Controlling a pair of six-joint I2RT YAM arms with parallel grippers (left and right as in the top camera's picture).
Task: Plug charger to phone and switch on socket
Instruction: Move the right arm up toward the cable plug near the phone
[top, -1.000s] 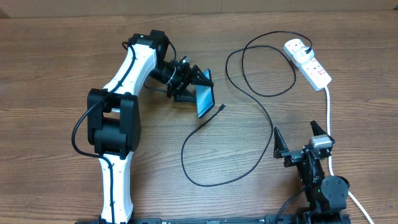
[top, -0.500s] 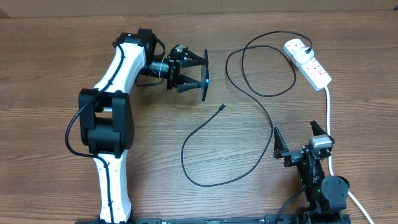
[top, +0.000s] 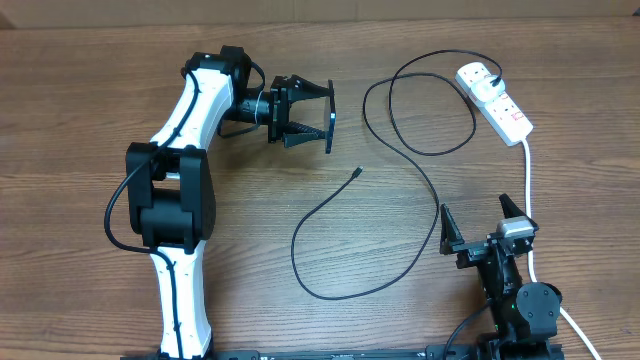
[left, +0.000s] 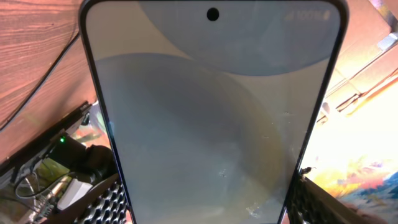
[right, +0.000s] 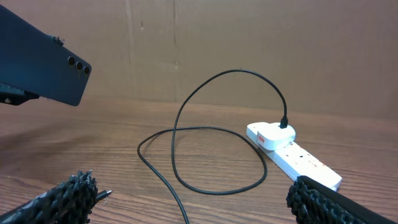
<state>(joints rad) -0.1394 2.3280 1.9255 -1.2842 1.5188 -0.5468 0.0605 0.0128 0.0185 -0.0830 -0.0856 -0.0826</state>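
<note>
Wood-grain tabletop (top: 90, 80) carries everything. At the left, the left tool (top: 322, 112) is clamped on the phone (top: 331, 120), holding it by its long edges, raised off the tabletop and turned edge-on to the overhead camera. The left wrist view is filled by its pale screen (left: 211, 118); the right wrist view shows its dark back and lenses (right: 43, 62). Right of the phone, the charger (top: 440, 54) lies in loose loops, its free tip (top: 358, 172) bare on the wood, near the phone but apart from it. The charger's other end is plugged into the socket (top: 497, 100) at the far right, whose white lead (top: 527, 170) runs toward the near edge. The right tool (top: 475, 208), near right, stands wide with nothing between its fingers.
</note>
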